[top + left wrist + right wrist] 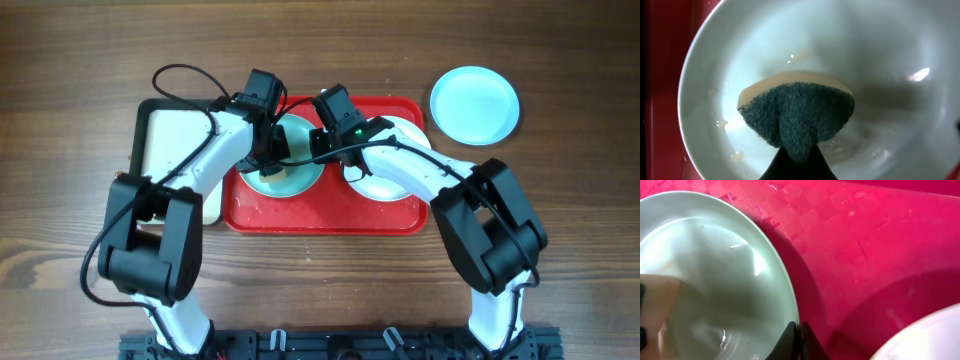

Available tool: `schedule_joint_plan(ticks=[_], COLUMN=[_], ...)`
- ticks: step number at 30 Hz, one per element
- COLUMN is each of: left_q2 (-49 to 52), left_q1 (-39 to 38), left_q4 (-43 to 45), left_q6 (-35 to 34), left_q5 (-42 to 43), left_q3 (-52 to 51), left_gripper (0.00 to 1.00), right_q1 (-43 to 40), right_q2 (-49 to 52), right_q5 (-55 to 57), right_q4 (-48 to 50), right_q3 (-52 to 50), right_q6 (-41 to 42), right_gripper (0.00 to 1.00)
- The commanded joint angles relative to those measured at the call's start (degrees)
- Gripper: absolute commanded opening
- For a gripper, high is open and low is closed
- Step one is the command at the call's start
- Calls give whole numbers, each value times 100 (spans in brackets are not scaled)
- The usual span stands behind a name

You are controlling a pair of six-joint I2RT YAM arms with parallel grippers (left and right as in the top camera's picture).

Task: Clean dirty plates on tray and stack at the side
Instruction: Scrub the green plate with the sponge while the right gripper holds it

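While sponge (797, 112) sits in blue plate (740, 60), white plate (930, 340) shares tray (865, 240).

Overhead downward; wrists close over plate (790, 30)
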Motion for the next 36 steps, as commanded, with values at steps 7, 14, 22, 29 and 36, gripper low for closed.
schedule_joint_plan(ticks=[7, 14, 22, 29, 36], left_q2=[487, 848, 1180, 1178, 636], left_q1=[-24, -79, -90, -83, 31], left_q4=[-4, 57, 205, 573, 649], left_q6=[-249, -269, -258, 129, 151], left_q5=[-428, 59, 1161, 2194, 2006], left_q3=[-37, -37, -37, -37, -35], left_gripper=[4, 4, 4, 4, 4], right_q1=[9, 7, 9, 9, 7], right_q2=[107, 109, 109, 109, 107], right_q5=[-107, -109, -153, -153, -153], right_q4=[13, 15, 15, 15, 20], right_q3=[48, 48, 48, 48, 48], right_q6=[79, 76, 70, 66, 70], right_gripper=[4, 4, 4, 4, 4])
